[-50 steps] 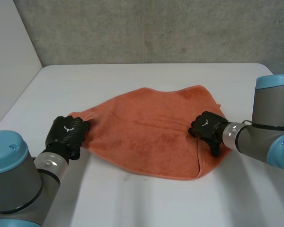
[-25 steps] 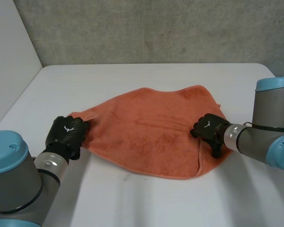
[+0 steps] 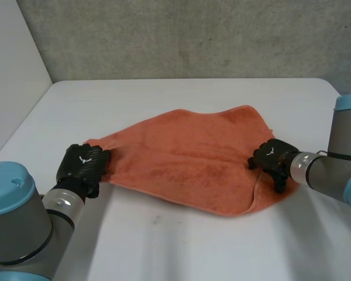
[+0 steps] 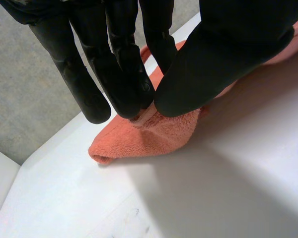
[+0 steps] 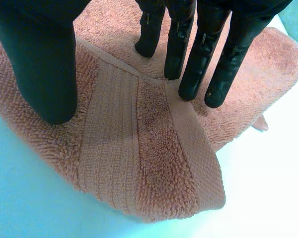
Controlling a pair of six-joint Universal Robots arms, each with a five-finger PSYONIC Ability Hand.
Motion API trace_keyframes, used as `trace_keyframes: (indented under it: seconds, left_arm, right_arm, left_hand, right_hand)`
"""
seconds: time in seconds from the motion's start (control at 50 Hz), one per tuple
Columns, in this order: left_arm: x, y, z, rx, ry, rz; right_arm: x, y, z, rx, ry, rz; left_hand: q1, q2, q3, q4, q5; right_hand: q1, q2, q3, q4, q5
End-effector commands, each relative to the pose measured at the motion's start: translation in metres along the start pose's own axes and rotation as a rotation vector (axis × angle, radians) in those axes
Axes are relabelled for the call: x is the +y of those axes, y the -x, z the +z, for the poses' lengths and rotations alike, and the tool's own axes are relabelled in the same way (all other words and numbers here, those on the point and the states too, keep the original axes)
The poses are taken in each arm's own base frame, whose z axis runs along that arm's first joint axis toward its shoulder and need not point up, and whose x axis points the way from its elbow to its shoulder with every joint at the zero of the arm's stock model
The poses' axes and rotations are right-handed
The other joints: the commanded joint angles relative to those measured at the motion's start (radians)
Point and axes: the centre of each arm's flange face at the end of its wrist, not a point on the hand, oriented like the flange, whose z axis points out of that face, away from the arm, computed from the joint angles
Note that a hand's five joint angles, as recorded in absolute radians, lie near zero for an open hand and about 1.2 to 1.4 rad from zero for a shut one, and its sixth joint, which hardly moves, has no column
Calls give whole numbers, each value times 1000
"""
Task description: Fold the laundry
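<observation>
The left hand pinches the left corner of the orange towel between fingers and thumb; so thin a grip may slip under pull. The towel lies spread mid-bench. At its right edge, the right hand merely presses straight fingers on a turned-over hem, which may bunch.

Soft, even light falls on me from overhead. In the head view the white tabletop is bright with no hard glare, and the concrete wall across the top of the frame sits dimmer. The towel throws a thin, soft-edged shadow along its lower edge, at lower centre. At my left wrist, a small glint sits on a finger of my left hand. At my right wrist, the tabletop past the fingertips of my right hand is washed out to plain white.
</observation>
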Motion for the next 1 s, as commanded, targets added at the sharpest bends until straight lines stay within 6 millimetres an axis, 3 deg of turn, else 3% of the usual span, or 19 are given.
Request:
trace_keyframes:
  seconds: [0.02, 0.36, 0.42, 0.46, 0.52, 0.56, 0.58, 0.62, 0.66, 0.84, 1.0]
  left_arm:
    - [0, 0, 0, 1, -1, 1]
    - [2, -2, -2, 6, 6, 2]
    - [2, -1, -1, 4, 6, 2]
    - [2, -1, -1, 5, 8, 2]
    - [3, -1, 0, 3, 12, 2]
    - [5, -1, 1, 4, 17, 1]
    - [5, -1, 1, 4, 17, 1]
    - [8, -2, 3, 7, 24, 2]
    - [11, -3, 6, 9, 36, 3]
    - [18, 4, 17, -7, 58, -2]
    - [26, 18, 29, -41, 84, -16]
  right_arm:
    - [2, -8, -8, 24, 6, 10]
    - [15, -17, -16, 56, 30, 35]
    - [16, -18, -15, 67, 27, 33]
    - [18, -23, -15, 89, 23, 33]
    - [17, -27, -16, 109, 17, 34]
    - [14, -31, -19, 138, 4, 24]
    - [14, -31, -19, 138, 4, 24]
    - [14, -35, -25, 168, -1, 65]
    - [14, -39, -30, 186, -11, 120]
    - [22, -52, -50, 270, -78, 483]
    - [36, -41, -54, 276, -96, 544]
  left_hand:
    - [218, 178, 180, 179, 187]
    - [218, 178, 180, 179, 187]
    - [218, 178, 180, 179, 187]
    - [218, 178, 180, 179, 187]
    - [218, 178, 180, 179, 187]
    - [-26, -66, -64, -65, -57]
    - [-28, -68, -66, -67, -59]
    - [-501, -541, -539, -540, -532]
    - [-628, -668, -667, -667, -660]
    - [-665, -705, -703, -704, -696]
    - [-668, -708, -706, -707, -699]
  right_hand:
    - [279, 106, 102, 110, 129]
    - [338, 164, 161, 168, 188]
    - [540, 367, 364, 371, 390]
    - [936, 763, 760, 767, 786]
    - [939, 765, 762, 769, 789]
    - [939, 765, 762, 769, 789]
    - [939, 765, 762, 769, 789]
    - [939, 765, 762, 769, 789]
    - [939, 765, 762, 769, 789]
    - [939, 765, 762, 769, 789]
    - [939, 765, 762, 769, 789]
